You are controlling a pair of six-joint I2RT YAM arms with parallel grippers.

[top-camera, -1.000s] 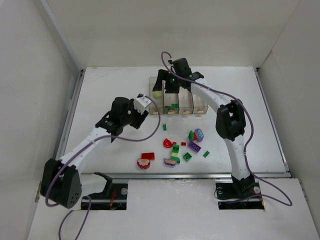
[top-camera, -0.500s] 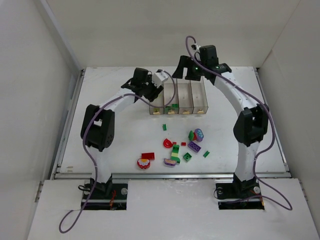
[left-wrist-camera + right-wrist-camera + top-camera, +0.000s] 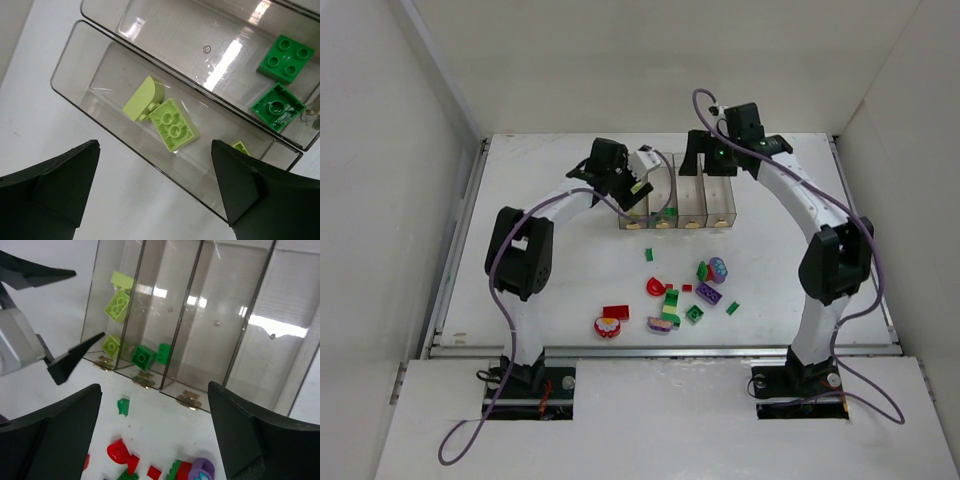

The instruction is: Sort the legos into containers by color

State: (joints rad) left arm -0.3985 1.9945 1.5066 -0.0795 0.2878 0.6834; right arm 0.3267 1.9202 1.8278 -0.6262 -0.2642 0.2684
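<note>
Loose legos [image 3: 685,295] lie in a scatter on the table, well apart from both claws, toward the arm bases. That is the relation that matters: every pick is a pull-back from the bins, not a reach outward.

- Small green brick [image 3: 648,254] [image 3: 123,406] is the nearest piece. It sits alone just past the gold-dot end of the containers [image 3: 718,205], roughly between the 2 claws. Its long axis looks about parallel to the bins, but it is too small to be sure.
- The main clump is below the right claw's side. Only the red plate [image 3: 616,312] and the round piece beside it lie on the left claw's side.
- Containers hold 3 yellow-green pieces [image 3: 172,125] in the end bin and 2 green bricks [image 3: 277,106] in the next. The other 2 look empty.
- Left claw [image 3: 638,188] [image 3: 155,200] is over the yellow-green bin, fingers apart, nothing held.
- Right claw [image 3: 705,160] [image 3: 152,430] is over the far end of the bins, fingers apart, nothing held.

My call: the right claw is better placed for the clump, and either one reaches the green brick.
</note>
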